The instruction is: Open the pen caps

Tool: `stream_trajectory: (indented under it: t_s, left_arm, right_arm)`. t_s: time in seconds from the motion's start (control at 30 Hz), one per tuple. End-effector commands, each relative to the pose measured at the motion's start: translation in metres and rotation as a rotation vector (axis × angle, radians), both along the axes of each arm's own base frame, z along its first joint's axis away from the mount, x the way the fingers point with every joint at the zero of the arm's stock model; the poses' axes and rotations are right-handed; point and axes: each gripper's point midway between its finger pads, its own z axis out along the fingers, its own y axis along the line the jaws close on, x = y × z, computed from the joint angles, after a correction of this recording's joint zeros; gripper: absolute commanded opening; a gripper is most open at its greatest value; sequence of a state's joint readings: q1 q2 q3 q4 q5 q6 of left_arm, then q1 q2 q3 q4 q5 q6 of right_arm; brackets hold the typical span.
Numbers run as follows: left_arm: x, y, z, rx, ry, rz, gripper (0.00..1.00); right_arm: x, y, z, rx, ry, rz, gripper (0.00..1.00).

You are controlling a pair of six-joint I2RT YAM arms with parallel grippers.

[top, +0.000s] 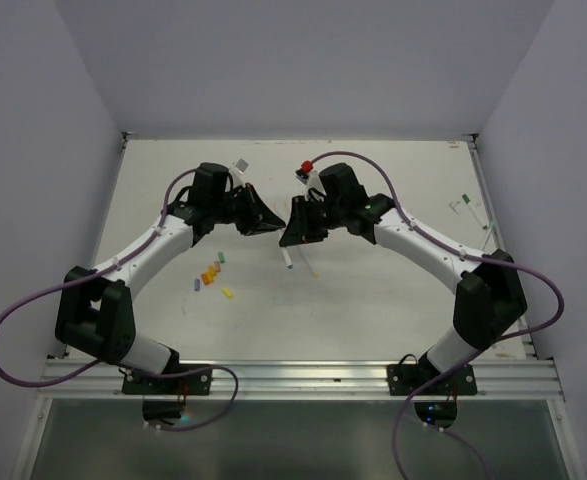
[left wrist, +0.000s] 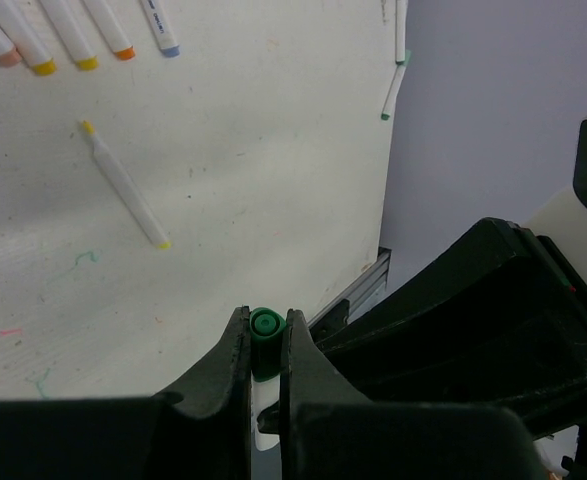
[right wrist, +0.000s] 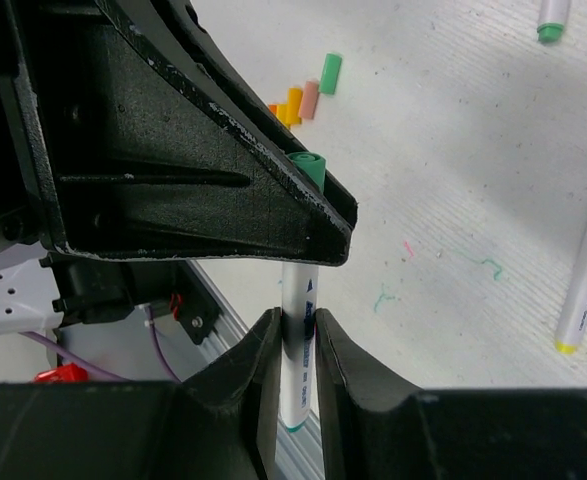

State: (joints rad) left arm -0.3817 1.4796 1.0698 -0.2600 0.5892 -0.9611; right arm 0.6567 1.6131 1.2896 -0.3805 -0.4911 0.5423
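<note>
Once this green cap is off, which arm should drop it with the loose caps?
Left. The left end effector clamps the green cap, and the loose caps lie on its side of the table. The right end effector is busy gripping the pen barrel.

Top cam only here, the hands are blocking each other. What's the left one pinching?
Observer: In the left wrist view, the left hand is shut on a small green plastic cap.
Operator: Has the right hand got the barrel?
Observer: Yes. In the right wrist view, the right hand presses both sides of a thin white marker pen.
Operator: Is the cap off?
Observer: I can't tell. In the right wrist view the cap sits in line with the barrel, but the left hand itself covers the join.
</note>
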Motion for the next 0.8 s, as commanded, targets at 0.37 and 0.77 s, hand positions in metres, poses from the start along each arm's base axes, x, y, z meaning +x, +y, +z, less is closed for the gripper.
stream_trajectory:
  t_s: [0.37, 0.77]
  left_arm:
    - [-0.001, -0.005, 0.024, -0.051, 0.007, 0.007, 0.00]
    - [0.066, 0.081, -0.009, 0.322, 0.134, 0.338, 0.00]
  right_arm:
    - [0.007, 0.018, 0.005, 0.038, -0.003, 0.021, 0.00]
    - [-0.054, -0.028, -0.033, -0.336, -0.126, 0.064, 0.00]
